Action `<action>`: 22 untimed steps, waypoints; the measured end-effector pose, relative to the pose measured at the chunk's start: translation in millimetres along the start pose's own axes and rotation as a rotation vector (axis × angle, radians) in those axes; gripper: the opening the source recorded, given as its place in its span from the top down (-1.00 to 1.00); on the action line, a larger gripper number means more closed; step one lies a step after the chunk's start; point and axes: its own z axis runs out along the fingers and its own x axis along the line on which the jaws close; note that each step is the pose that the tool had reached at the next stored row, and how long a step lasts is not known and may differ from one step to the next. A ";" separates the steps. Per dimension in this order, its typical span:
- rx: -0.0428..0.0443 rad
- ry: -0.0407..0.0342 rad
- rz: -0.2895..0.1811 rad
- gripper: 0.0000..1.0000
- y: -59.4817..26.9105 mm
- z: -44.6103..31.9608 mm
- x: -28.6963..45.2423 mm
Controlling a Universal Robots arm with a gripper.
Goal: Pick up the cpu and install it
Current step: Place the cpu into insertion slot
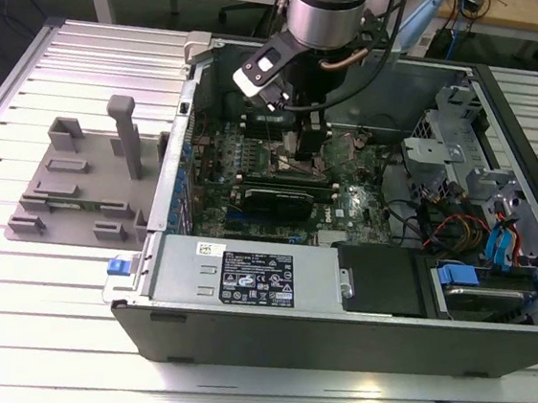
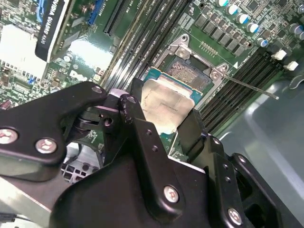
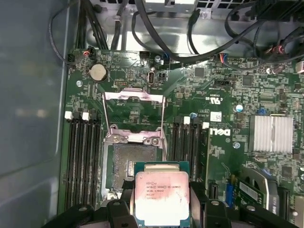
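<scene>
An open computer case is set on a slatted metal table; the cpu, partly cut off, is clamped by the gripper

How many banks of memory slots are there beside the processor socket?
2. One bank runs along one side of the open socket; the other bank runs along the opposite side. More may lie out of view.

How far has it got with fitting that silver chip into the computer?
Done: the pickup. The tool is shut on the cpu, gripping its edges. In hand: the cpu is held close to the open socket, whose metal frame stands raised. Left: seating it, as the socket is bare and the cpu is not yet in it.
</scene>
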 end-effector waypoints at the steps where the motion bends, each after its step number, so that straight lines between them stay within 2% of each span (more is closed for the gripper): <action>1: 0.0001 0.0004 0.000 -0.09 0.6 2.4 1.0; 7: -0.0009 -0.0007 0.030 -0.09 3.3 10.1 5.9; 9: -0.0009 -0.0008 0.031 -0.09 3.2 12.6 7.3; 12: -0.0009 -0.0008 0.032 -0.09 3.1 20.9 12.6; 15: -0.0008 -0.0010 0.032 -0.09 3.1 23.5 17.0; 22: -0.0007 -0.0019 0.034 -0.09 2.9 32.3 20.7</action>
